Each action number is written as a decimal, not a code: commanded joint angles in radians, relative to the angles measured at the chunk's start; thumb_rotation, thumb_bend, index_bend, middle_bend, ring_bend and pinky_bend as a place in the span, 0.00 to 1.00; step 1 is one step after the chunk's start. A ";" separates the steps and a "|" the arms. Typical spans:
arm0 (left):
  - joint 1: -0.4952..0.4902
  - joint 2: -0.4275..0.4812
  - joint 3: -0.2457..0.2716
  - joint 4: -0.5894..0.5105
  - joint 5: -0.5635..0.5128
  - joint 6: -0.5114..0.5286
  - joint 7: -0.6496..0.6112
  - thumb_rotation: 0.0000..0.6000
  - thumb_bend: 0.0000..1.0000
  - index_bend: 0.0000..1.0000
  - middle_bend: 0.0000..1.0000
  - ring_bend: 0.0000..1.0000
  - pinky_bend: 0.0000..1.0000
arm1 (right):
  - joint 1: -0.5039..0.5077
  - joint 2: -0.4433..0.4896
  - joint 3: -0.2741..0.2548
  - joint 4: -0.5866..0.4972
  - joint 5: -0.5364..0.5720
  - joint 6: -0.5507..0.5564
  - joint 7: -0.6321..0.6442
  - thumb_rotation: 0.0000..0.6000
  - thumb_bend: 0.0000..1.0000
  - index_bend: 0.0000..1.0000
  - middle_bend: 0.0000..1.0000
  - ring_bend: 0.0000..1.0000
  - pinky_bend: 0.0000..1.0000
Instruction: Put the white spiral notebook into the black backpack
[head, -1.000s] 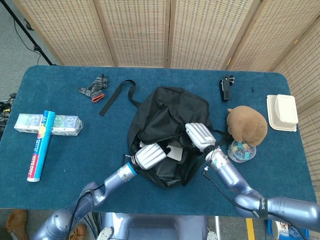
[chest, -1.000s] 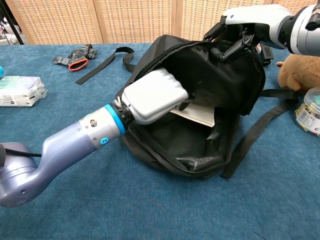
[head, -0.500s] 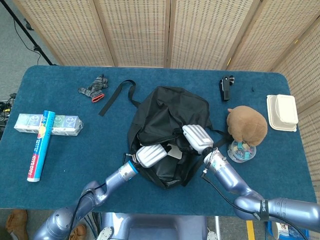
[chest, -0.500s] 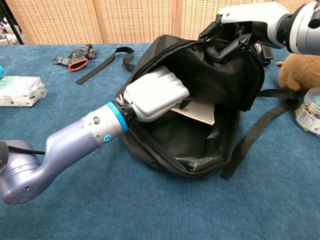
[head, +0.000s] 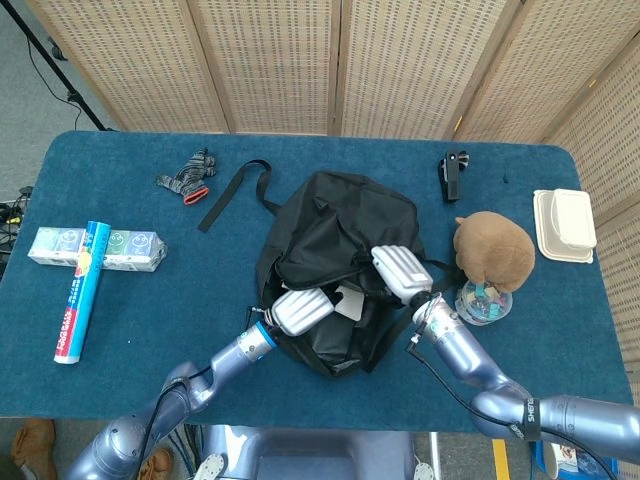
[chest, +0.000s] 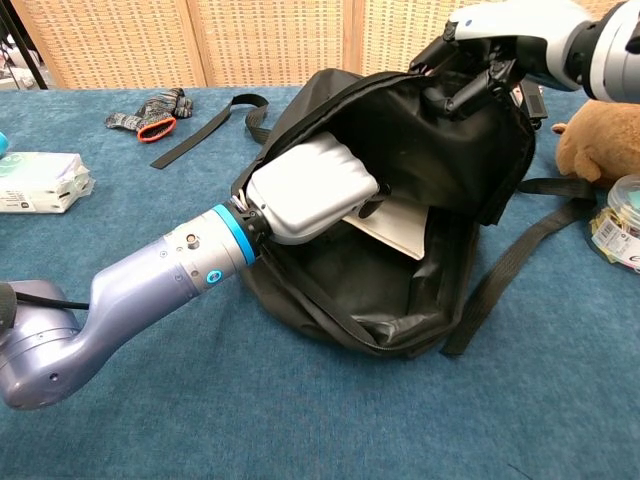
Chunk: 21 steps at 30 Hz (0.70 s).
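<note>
Black backpack (chest: 420, 150): lies mid-table, mouth open toward the robot. White spiral notebook (chest: 400, 222): inside the opening, one pale corner showing beneath the left hand. Left hand (chest: 310, 190): reaches into the bag on the notebook; whether its fingers grip it cannot be told. Right hand (chest: 490, 40): fingers curled around the backpack's upper rim, holding it lifted. Brown plush toy (head: 493, 250): right of the bag, a small jar (head: 483, 303) just beside it.
</note>
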<state>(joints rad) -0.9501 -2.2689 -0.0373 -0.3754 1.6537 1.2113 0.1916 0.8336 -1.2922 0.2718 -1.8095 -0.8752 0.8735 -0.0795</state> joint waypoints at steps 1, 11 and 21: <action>0.013 0.003 0.016 0.005 0.009 0.025 -0.037 1.00 0.37 0.36 0.21 0.26 0.60 | -0.002 -0.007 -0.004 0.015 -0.003 0.000 0.007 1.00 0.69 0.55 0.59 0.52 0.66; 0.048 0.071 0.062 -0.046 0.040 0.079 -0.134 1.00 0.13 0.28 0.12 0.20 0.60 | -0.002 -0.027 -0.003 0.068 0.009 0.000 0.019 1.00 0.69 0.55 0.59 0.52 0.66; 0.091 0.166 0.110 -0.115 0.090 0.199 -0.265 1.00 0.10 0.28 0.12 0.20 0.60 | 0.000 -0.048 -0.005 0.114 0.030 0.010 0.003 1.00 0.69 0.55 0.59 0.52 0.66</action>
<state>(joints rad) -0.8677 -2.1138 0.0650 -0.4821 1.7354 1.3980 -0.0622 0.8333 -1.3380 0.2666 -1.6973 -0.8477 0.8823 -0.0743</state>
